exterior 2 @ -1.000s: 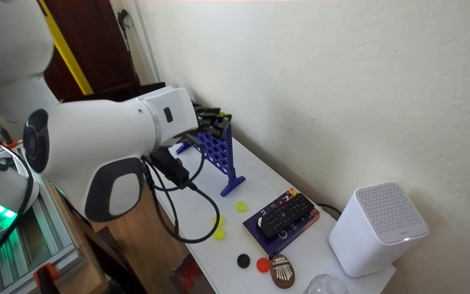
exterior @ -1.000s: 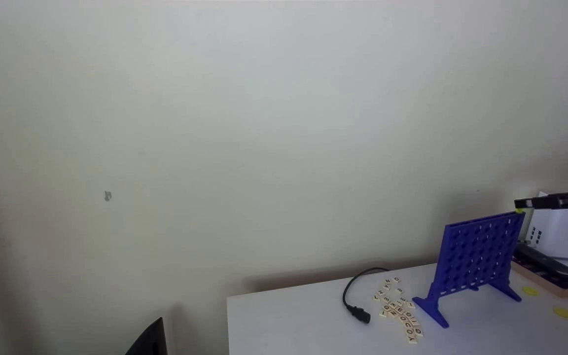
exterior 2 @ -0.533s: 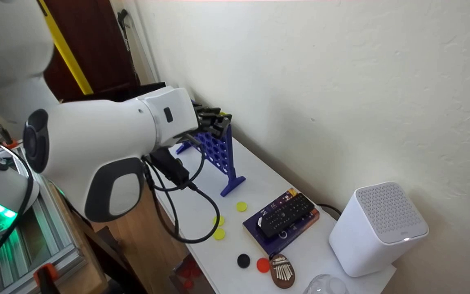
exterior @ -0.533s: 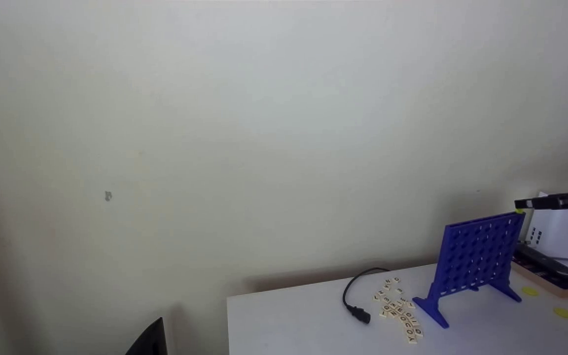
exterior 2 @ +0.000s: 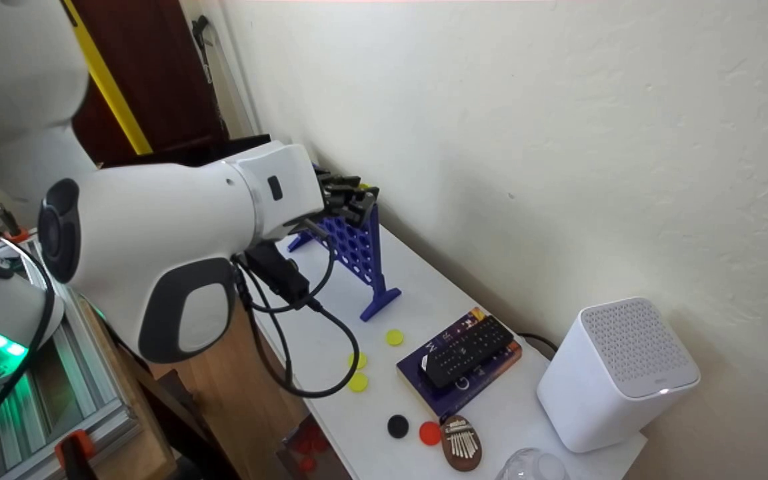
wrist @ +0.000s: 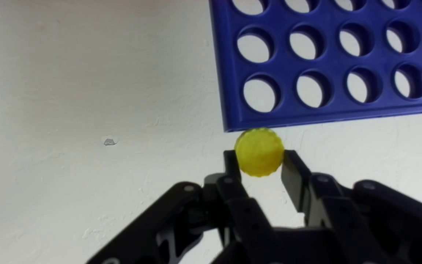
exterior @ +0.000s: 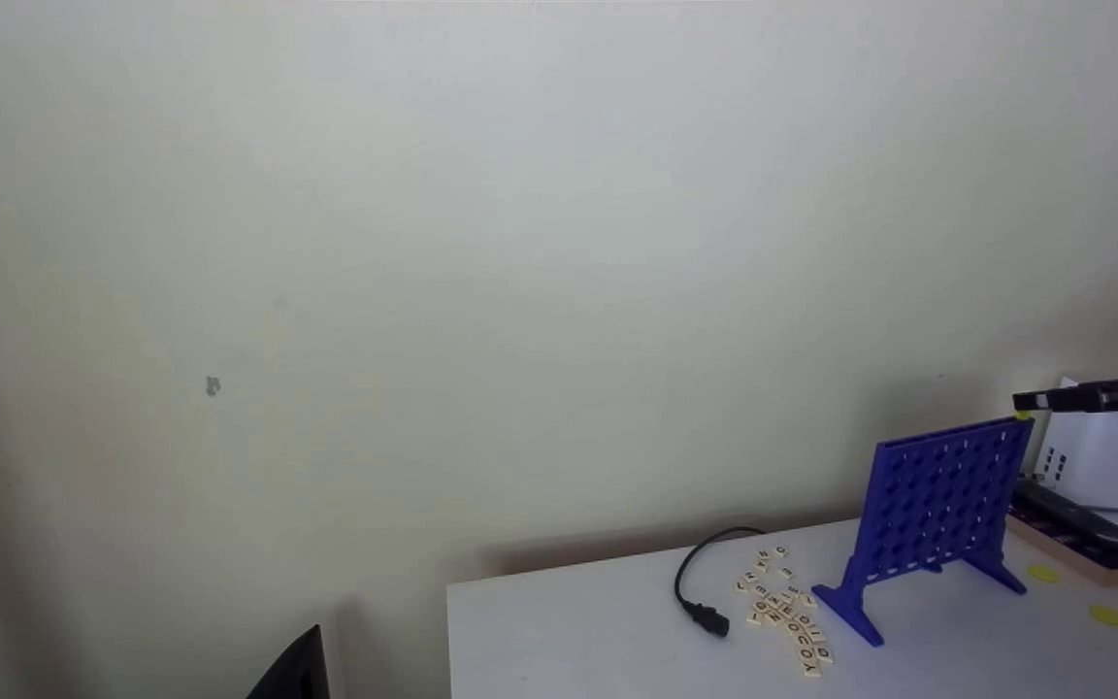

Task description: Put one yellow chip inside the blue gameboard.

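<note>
The blue gameboard point(exterior: 947, 500) stands upright on the white table, and it also shows in another exterior view point(exterior 2: 357, 247), partly behind the gripper. My gripper point(wrist: 260, 156) is shut on a yellow chip point(wrist: 259, 152), gripping it by its edges at the fingertips. In the wrist view the chip is at the board's top edge, near one end corner; the board point(wrist: 233, 73) shows above it. In an exterior view the gripper point(exterior: 1023, 401) is just above the board's top end, with a bit of yellow chip point(exterior: 1023, 416) between. I cannot tell whether the chip is in the slot.
Loose yellow chips point(exterior 2: 395, 337) lie beside the board. A book point(exterior 2: 451, 400) with a black remote point(exterior 2: 467, 350), a black chip point(exterior 2: 398, 426), a red chip point(exterior 2: 430, 433), a thumb piano point(exterior 2: 462, 443) and a white box point(exterior 2: 617, 373) are nearby. Letter tiles point(exterior: 787, 616) and a cable point(exterior: 705, 617) lie opposite.
</note>
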Action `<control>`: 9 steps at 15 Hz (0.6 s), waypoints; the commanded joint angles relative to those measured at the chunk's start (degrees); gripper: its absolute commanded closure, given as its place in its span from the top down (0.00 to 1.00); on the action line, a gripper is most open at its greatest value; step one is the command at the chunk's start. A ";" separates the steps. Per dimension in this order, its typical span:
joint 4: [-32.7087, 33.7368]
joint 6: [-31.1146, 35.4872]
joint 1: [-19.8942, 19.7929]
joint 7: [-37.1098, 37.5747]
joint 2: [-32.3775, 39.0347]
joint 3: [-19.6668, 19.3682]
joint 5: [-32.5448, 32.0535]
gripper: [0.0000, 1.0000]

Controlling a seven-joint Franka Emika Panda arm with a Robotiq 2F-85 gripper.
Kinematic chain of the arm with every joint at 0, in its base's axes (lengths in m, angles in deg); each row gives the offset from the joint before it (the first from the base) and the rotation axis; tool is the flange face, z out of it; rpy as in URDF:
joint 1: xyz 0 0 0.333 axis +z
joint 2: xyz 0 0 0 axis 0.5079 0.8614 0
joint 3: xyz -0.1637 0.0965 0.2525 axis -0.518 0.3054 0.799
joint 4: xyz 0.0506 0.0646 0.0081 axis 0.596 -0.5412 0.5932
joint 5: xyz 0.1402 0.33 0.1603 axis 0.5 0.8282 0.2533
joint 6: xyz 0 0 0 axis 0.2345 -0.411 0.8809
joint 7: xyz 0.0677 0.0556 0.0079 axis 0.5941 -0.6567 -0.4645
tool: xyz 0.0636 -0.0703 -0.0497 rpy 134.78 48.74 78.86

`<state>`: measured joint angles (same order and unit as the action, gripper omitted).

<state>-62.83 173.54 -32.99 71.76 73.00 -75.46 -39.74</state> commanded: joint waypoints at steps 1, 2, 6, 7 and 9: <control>0.00 0.00 0.00 0.00 0.00 0.00 0.00 0.35; 0.00 0.00 0.00 0.00 0.00 0.00 0.00 0.35; -0.34 -0.16 -1.33 -0.28 -0.38 0.77 -0.47 0.10; -0.39 -0.18 -2.07 -0.52 -0.35 1.42 -0.54 0.10; -0.53 -0.43 -2.79 -0.73 -0.29 2.08 -0.64 0.10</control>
<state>-62.80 173.11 -33.80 71.69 72.99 -74.77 -39.79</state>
